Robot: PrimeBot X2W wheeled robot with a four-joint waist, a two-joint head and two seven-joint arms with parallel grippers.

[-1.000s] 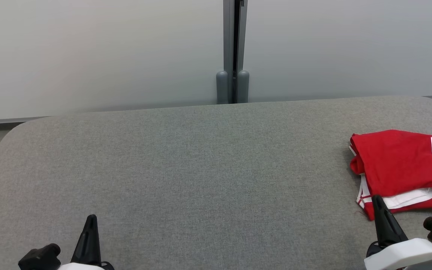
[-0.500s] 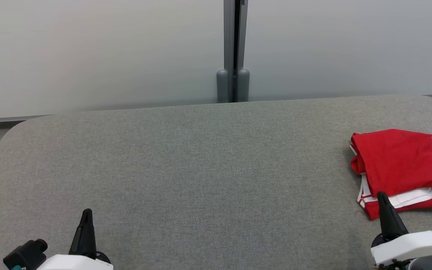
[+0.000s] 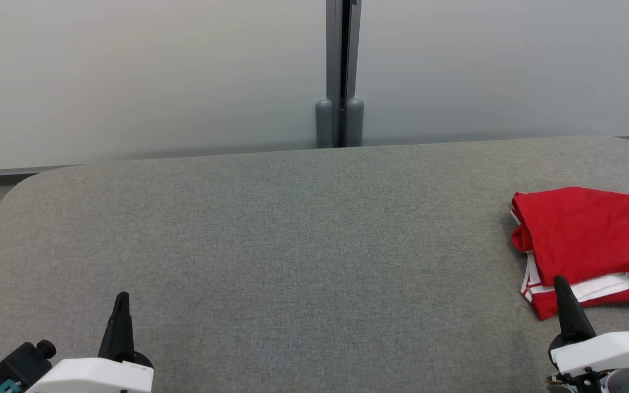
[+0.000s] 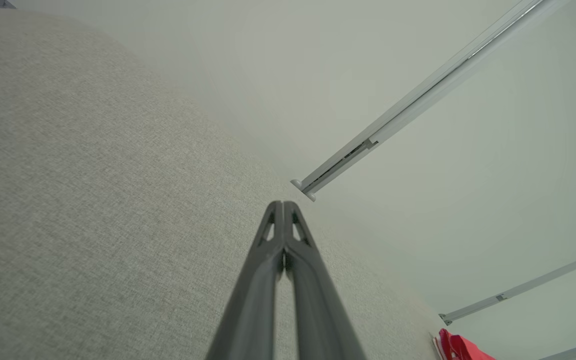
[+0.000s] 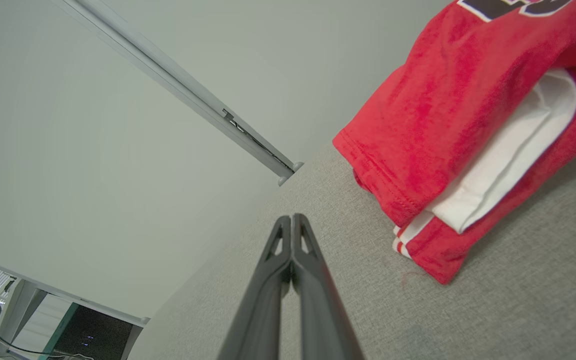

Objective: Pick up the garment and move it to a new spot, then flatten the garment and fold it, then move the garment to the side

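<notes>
The folded red jersey (image 3: 587,234) is lying at three o'clock on the grey fabric bench (image 3: 292,245), so the folding and the move aside look already done. The left hand (image 3: 122,299) at seven o'clock and the right hand (image 3: 560,284) at five o'clock are sitting low at the near edge, fingers pressed together and holding nothing, the right one pointing just beside the jersey's near hem without touching it, likely a parked pose that is leaving the fold undisturbed.
</notes>
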